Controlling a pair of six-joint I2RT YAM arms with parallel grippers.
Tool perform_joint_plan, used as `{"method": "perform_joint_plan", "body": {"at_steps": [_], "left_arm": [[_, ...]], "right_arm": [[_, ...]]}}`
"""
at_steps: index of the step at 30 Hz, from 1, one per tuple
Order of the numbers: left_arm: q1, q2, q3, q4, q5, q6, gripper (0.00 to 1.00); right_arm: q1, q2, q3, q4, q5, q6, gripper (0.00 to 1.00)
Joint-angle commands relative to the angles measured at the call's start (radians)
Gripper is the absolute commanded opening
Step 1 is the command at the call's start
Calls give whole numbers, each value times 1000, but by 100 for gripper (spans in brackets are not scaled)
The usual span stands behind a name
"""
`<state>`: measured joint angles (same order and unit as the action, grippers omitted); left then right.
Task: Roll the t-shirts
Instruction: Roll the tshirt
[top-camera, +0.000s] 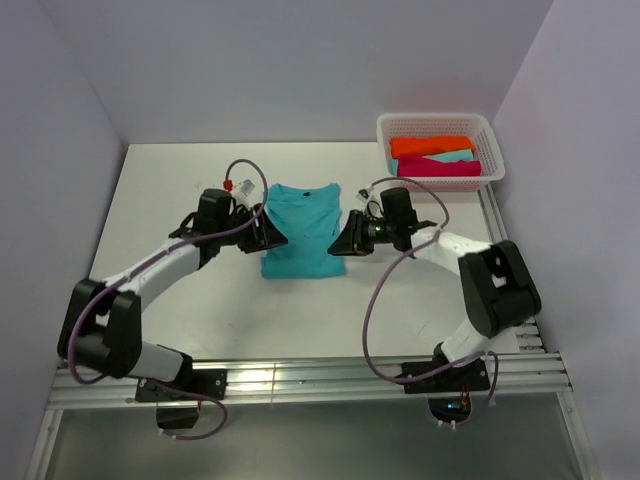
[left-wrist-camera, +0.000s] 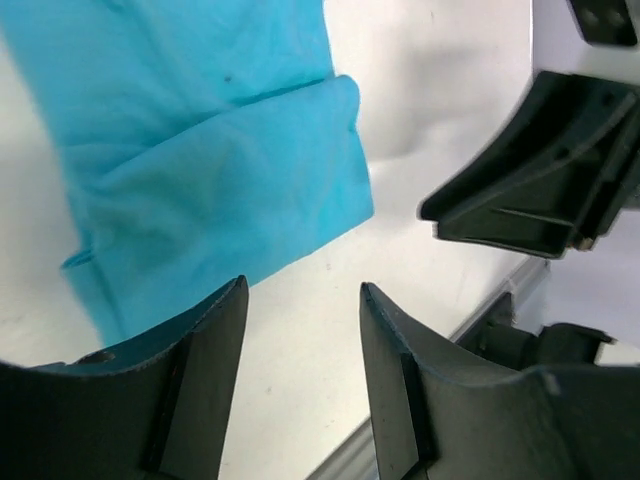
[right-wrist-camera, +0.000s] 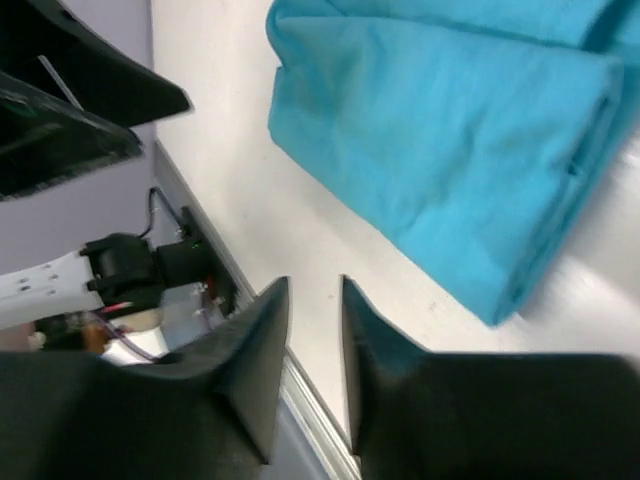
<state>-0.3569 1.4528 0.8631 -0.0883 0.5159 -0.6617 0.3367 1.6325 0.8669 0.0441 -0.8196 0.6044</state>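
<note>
Turquoise t-shirt (top-camera: 303, 232) flat; left fingers (left-wrist-camera: 200, 385), right fingers (right-wrist-camera: 250, 375) apparently empty.

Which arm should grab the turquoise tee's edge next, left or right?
Probably left: the left arm has its jaws half open beside the turquoise short-sleeved fabric t-shirt; on the right arm they are barely apart.

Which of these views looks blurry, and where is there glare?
Top view: sharp, evenly lit, with glare on the metal rail. Left wrist view: the white table is washed out, near pincer fingers slightly soft. Right wrist view: softest, the turquoise t-shirt smears at its right edge.
</note>
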Motion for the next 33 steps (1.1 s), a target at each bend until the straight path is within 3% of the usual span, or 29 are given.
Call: {"method": "perform_joint_plan", "body": {"at_steps": [1,5,11,16,20,24,33], "left_arm": [[-4,-139,-120,22,-146,42,54],[-17,-363,-281,134,-262,37,58],[-42,-508,-519,332,-355,28,66],[-51,-535,-657,485,-407,34,65],[-95,-496,-665,562,-491,39,65],[-128,-407,-705,726,-511,2,65],[-182,-333,-728,802,-557,45,62]], "right_arm": [[-8,-153,-122,16,141,-74,37],[-5,-322,-236,36,336,-103,44],[47,-525,-496,310,561,-158,56],[97,-468,-540,384,660,-170,54],[162,-401,-569,517,750,-180,54],[191,-312,-580,603,763,-189,54],[232,-267,-576,654,721,-250,54]]}}
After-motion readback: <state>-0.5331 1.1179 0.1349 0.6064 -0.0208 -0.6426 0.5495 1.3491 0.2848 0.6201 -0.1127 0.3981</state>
